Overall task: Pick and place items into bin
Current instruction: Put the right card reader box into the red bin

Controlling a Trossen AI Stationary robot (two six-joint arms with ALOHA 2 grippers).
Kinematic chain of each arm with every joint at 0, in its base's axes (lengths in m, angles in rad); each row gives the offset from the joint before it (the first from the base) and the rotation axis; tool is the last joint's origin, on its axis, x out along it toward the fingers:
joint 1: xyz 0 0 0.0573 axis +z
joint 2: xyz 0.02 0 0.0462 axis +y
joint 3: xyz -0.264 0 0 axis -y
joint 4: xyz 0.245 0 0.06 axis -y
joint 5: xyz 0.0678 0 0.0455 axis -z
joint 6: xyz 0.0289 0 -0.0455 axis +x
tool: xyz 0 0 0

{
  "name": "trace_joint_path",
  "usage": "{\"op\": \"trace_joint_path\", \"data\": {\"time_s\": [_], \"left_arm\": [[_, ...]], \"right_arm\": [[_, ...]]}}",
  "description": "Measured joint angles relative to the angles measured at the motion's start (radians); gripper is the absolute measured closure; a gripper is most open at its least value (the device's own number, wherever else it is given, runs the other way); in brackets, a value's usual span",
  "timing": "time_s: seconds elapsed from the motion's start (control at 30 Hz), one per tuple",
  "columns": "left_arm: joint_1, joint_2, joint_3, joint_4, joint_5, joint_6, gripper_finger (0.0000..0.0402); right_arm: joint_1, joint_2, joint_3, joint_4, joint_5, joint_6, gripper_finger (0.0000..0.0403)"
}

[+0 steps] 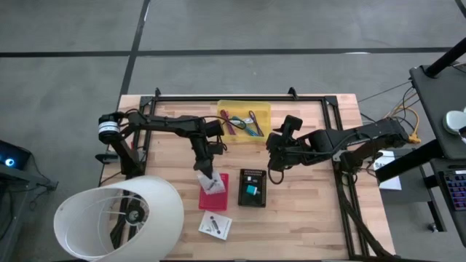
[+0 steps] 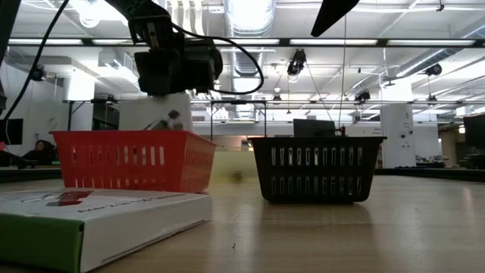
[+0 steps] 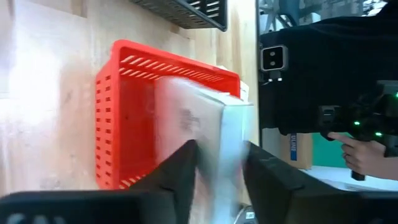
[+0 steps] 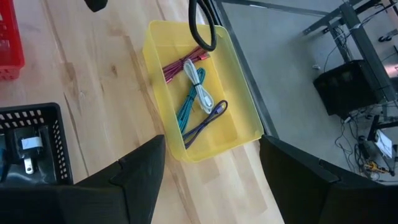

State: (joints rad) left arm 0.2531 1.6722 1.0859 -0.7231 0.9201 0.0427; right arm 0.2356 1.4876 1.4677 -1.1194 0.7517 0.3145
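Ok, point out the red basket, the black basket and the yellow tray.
red basket [image 2: 132, 159], low view, front wall.
black basket [image 2: 314, 168], low view, front wall.
yellow tray [image 4: 239, 106], right wrist view, side wall.

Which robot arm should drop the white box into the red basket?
The left. Its claw already grips the white box right above the red basket. The right claw is open and empty, over by the black basket.

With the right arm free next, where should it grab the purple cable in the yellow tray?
Take the purple cable at mid-length, with the open right gripper coming straight down and its fingers across the cable. It lies flat on the floor of the yellow tray, and the walls likely block any side approach.
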Motion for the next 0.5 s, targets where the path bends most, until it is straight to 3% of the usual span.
{"op": "trace_joint_path", "data": {"time_s": [0.27, 0.4, 0.5], "left_arm": [[0.0, -0.009, 0.002, -0.002, -0.013, -0.003, 0.018], [-0.002, -0.031, 0.025, -0.003, -0.041, -0.004, 0.0164], [-0.006, -0.057, 0.056, -0.003, -0.119, 0.01, 0.0162]], "right_arm": [[0.0, 0.0, 0.0, 0.0, 0.0, -0.006, 0.0156], [-0.001, 0.0, 0.0, 0.0, 0.0, -0.025, 0.0156], [-0.001, 0.0, 0.0, -0.001, 0.0, -0.03, 0.0156]]}}
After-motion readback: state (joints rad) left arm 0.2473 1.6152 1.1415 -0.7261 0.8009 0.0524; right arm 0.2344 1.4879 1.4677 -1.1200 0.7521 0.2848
